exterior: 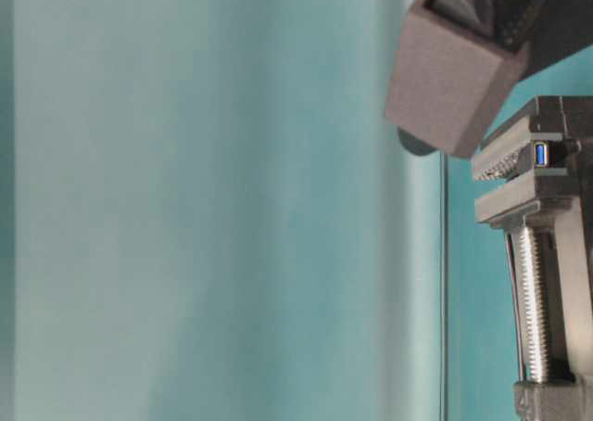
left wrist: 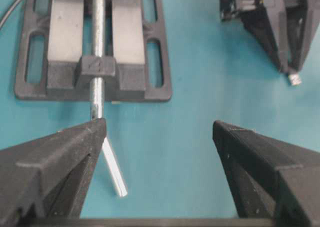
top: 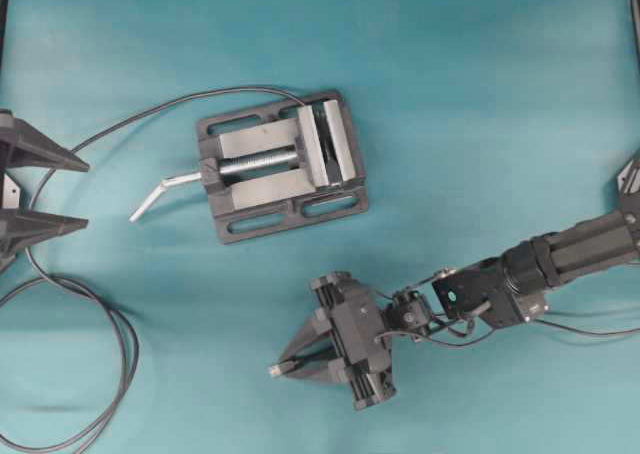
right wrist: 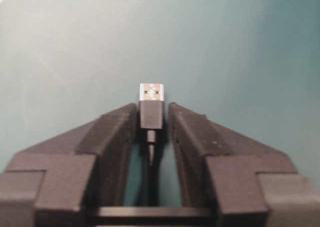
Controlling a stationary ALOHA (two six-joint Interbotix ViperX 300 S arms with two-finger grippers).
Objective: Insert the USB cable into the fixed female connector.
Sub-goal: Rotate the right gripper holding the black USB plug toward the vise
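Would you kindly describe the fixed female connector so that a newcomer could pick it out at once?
Start at the black vise in the middle of the teal table. In the table-level view, the fixed female connector is the tiny dark socket clamped at the vise's top. Its blue insert sets it apart from the black metal around it and the silver screw below.

The USB cable, black plug with metal tip forward, sits between claw fingers; the fixed female connector shows a blue insert.
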